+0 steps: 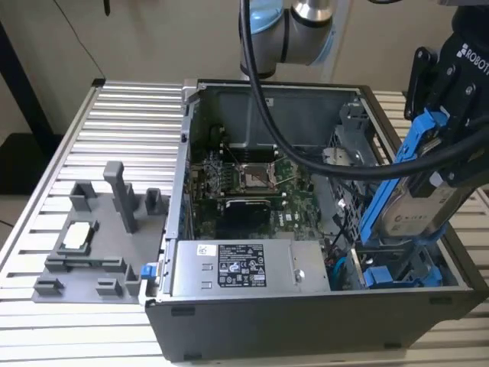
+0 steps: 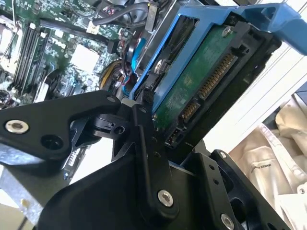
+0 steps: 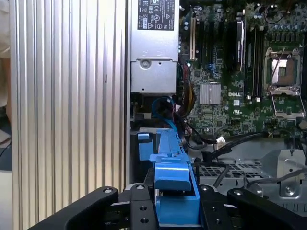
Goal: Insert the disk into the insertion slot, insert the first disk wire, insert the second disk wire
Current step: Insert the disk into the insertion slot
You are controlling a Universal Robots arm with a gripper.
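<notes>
My gripper (image 1: 452, 157) is shut on the disk (image 1: 415, 210), a silver-grey drive in a blue carrier frame (image 1: 390, 180). The disk hangs steeply tilted over the case's front corner at the exterior view's right. Its lower end sits just above the insertion slot (image 1: 399, 274), a dark bay with blue rails. In the second wrist view the disk's green circuit board (image 2: 201, 81) and connector pins face the camera, with a black finger (image 2: 146, 143) against the frame. In the first wrist view the carrier's blue tab (image 3: 173, 184) sits between the fingers, over the slot (image 3: 144, 148). A blue cable (image 3: 163, 109) loops beside the slot.
The open computer case holds a grey power-supply box (image 1: 237, 267), a green motherboard (image 1: 252, 183) and a perforated metal cage (image 1: 353, 145). Thick black arm cables (image 1: 306, 157) drape across the case. A grey fixture (image 1: 92, 245) with small parts stands on the ribbed table at the exterior view's left.
</notes>
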